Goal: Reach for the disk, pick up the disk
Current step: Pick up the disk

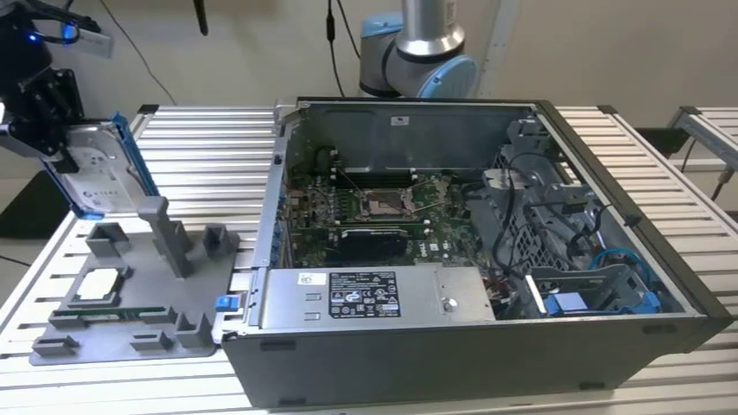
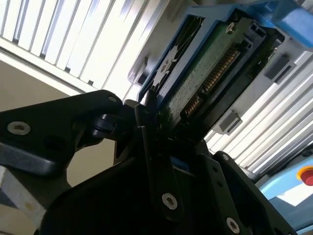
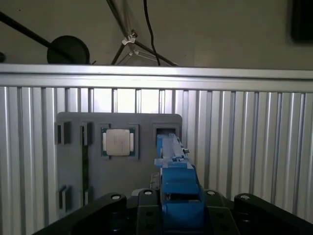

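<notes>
- Exterior view: grips the disk in the tool at the upper left of the frame, stood on edge, silver face outward, blue bracket along its rim. Hangs clear above the gray holder on the bench, touching neither, well apart from the open computer case at centre and right.
- Second wrist view: looks along the tool, clenched on one end of the disk. Shows the green circuit-board side and connector row, framed by the blue bracket, with bench slats behind and nothing else in contact.
- First wrist view: looks down past the blue edge of the disk, held between the black fingers, onto the holder. Finds an open slot near the disk's far end and the CPU chip seated just beside that slot.
- Judged from all three: reach done, grasp done, disk already off its holder; seemingly nothing of the pick-up left.
</notes>
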Action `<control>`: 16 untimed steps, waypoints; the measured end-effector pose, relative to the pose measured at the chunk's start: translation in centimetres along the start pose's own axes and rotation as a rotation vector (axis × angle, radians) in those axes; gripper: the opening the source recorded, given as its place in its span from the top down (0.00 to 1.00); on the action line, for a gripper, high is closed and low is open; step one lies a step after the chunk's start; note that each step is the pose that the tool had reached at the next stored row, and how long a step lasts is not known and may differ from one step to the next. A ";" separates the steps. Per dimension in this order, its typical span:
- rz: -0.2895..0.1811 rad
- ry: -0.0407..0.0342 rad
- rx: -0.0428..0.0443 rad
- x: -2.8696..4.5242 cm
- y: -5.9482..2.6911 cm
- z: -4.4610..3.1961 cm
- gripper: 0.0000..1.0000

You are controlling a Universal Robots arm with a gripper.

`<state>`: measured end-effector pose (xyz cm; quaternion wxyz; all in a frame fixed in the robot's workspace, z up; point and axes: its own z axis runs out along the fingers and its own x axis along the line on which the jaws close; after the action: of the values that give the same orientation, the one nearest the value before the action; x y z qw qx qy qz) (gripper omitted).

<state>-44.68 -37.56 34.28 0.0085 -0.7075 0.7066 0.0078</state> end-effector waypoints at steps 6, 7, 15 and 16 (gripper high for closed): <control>0.000 0.0000 0.0000 -0.03 0.00 -1.20 1.00; 0.000 0.0000 0.0000 -0.03 0.00 -1.40 1.00; 0.000 0.0000 0.0001 -0.07 0.00 -3.06 1.00; 0.000 0.0000 0.0002 -0.08 0.00 -3.26 1.00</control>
<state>-44.68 -37.56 37.54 0.0085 -0.7074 0.7067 0.0077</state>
